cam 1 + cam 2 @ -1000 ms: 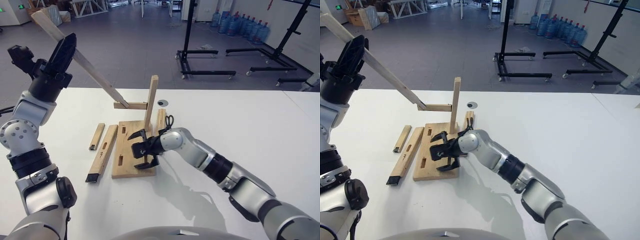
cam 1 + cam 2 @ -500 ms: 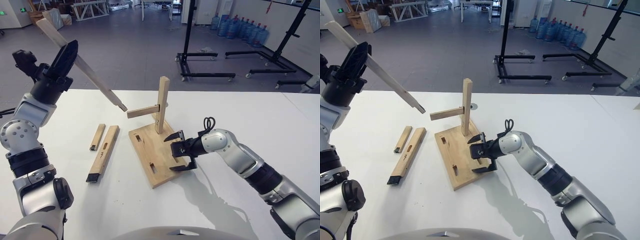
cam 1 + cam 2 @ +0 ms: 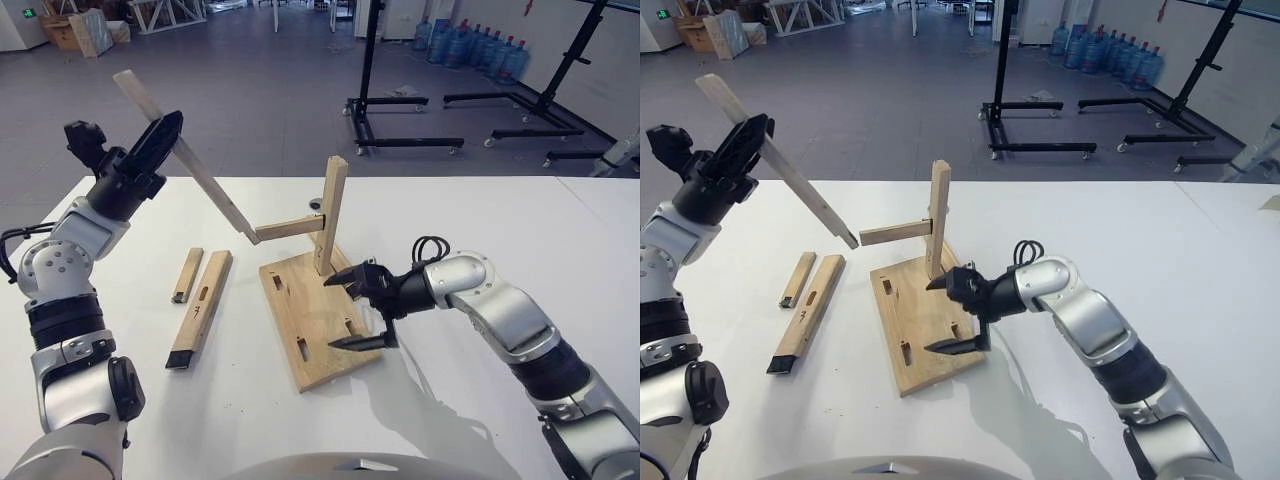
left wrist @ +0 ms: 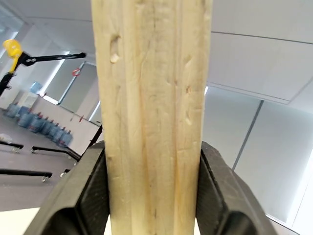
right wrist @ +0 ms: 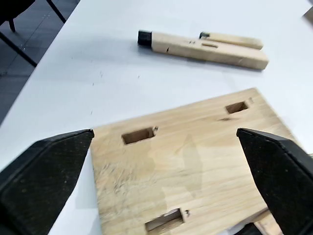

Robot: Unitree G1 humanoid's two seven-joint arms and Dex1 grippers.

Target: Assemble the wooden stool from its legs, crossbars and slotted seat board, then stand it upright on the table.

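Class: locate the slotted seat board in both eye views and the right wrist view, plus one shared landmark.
Left eye view: seat board at centre, lying flat.
Right eye view: seat board left of centre.
Right wrist view: seat board close up, three slots showing.
Landmark: black-capped loose leg beside it.

Large open workshop or robotics test hall. Marked by a wide grey floor (image 3: 260, 95) stretching far behind the white table (image 3: 520, 215), black wheeled steel stands (image 3: 405, 143) parked across it, a cluster of blue water jugs (image 3: 478, 50) by the far wall, and wooden crates (image 3: 85, 30) beside metal trestles (image 3: 170, 10) at the back.
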